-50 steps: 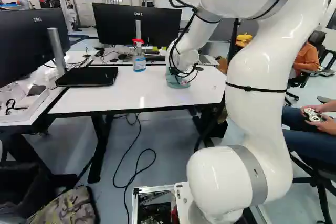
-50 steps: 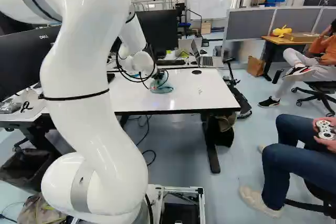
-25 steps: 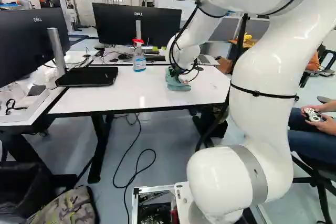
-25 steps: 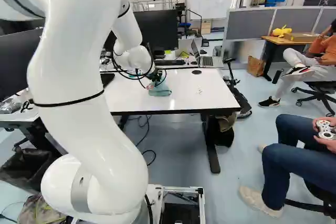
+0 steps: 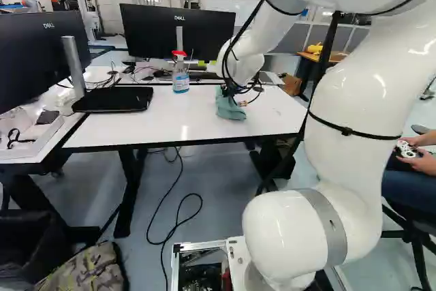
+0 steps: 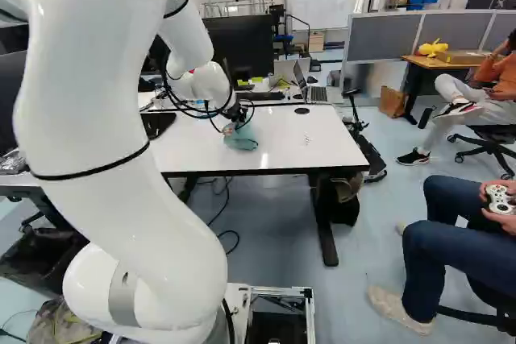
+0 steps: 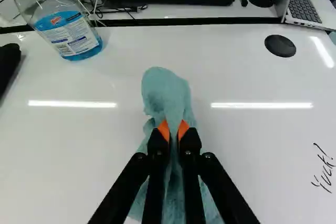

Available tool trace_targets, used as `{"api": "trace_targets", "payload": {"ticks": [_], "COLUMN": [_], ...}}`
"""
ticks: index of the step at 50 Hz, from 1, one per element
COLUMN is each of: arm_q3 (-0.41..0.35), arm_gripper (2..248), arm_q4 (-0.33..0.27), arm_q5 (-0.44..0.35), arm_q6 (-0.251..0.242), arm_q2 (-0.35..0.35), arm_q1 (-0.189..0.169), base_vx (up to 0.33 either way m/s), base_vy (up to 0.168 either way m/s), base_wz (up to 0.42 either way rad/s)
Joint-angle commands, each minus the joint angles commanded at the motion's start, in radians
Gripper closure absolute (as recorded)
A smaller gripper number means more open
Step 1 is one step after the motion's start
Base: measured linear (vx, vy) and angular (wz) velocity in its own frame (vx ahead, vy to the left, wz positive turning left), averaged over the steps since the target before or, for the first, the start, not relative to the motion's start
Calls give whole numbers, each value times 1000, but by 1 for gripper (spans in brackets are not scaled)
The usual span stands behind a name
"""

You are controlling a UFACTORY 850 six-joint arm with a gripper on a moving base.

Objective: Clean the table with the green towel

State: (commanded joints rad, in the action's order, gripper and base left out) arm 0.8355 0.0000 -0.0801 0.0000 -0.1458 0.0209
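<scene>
Green towel (image 7: 166,90) pinched in our gripper (image 7: 174,129), we should sweep right toward the black handwriting (image 7: 324,170) on the tabletop (image 7: 262,150).

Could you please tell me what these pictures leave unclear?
- Tabletop under the towel: covered by it, all views.
- Inner faces of the gripper pads: hidden by the towel, wrist view.
- Outer end of the leftmost monitor: cut off by the edge, left base view.

The white arm (image 5: 351,120) arches forward, its hand (image 5: 240,102) angled downward, the fingers (image 7: 158,142) pinched nearly together.
</scene>
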Motion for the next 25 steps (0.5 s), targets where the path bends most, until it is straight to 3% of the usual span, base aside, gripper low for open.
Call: {"api": "trace_targets", "payload": {"ticks": [25], "arm_q3": [-95], "arm_gripper": [212], "arm_q4": [0], "arm_q5": [-11], "arm_q6": [0], "arm_q2": [87], "arm_q1": [-58], "base_vx": [0], "base_vy": [0], "base_wz": [0]}}
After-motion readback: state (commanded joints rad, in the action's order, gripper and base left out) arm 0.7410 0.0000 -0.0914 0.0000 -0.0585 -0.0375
